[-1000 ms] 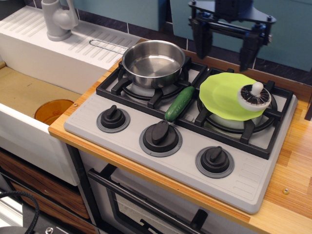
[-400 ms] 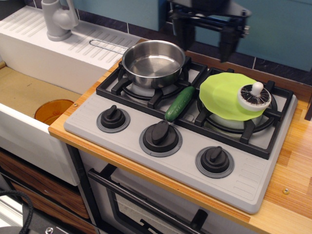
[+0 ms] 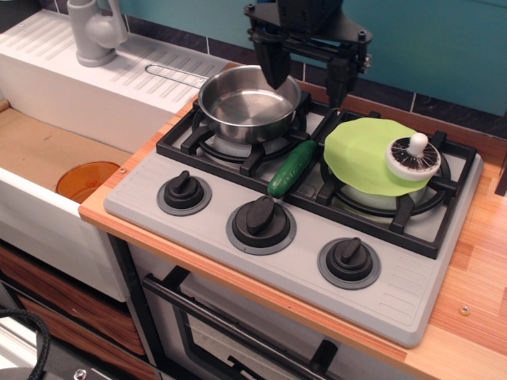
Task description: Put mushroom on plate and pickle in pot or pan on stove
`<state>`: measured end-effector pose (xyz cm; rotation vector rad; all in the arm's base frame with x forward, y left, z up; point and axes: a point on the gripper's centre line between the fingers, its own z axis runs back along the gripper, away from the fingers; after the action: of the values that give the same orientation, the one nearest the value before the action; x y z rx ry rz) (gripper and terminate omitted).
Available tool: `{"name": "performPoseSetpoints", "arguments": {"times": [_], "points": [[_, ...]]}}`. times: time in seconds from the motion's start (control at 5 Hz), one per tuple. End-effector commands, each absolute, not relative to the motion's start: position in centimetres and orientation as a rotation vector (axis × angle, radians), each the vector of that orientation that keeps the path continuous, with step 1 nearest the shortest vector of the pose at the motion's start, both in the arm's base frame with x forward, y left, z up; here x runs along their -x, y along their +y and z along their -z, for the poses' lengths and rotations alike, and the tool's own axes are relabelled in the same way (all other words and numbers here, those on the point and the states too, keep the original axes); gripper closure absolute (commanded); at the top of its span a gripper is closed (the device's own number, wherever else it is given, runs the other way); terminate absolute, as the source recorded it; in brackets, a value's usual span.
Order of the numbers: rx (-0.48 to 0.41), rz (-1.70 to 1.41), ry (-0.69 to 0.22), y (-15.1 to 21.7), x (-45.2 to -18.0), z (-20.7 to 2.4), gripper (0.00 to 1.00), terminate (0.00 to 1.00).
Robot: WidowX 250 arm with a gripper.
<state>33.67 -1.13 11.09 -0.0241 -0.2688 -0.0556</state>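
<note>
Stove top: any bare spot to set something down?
Front right corner of the stove, past the knobs, is bare. The pot is empty. Crowded: pickle between burners, mushroom on the plate.

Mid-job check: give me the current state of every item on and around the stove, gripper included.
gripper: open, empty, above the gap between pot and plate
mushroom: gills up, resting on the plate's right edge
plate: on the right burner, holding the mushroom
pickle: lying on the stove between the burners, not in the pot
pot: upright on the left burner, empty
stove: three knobs, positions unreadable
orange bowl: in the sink
</note>
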Motion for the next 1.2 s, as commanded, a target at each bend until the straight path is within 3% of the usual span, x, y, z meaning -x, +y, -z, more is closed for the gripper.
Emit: {"name": "performPoseSetpoints", "arguments": {"times": [0.0, 1.0], "points": [[0.018, 0.040, -0.352, -1.5, -33.7, -11.6, 0.00, 0.00], [0.010, 0.010, -0.442, -2.0, -31.9, -6.3, 0.00, 0.00]]}}
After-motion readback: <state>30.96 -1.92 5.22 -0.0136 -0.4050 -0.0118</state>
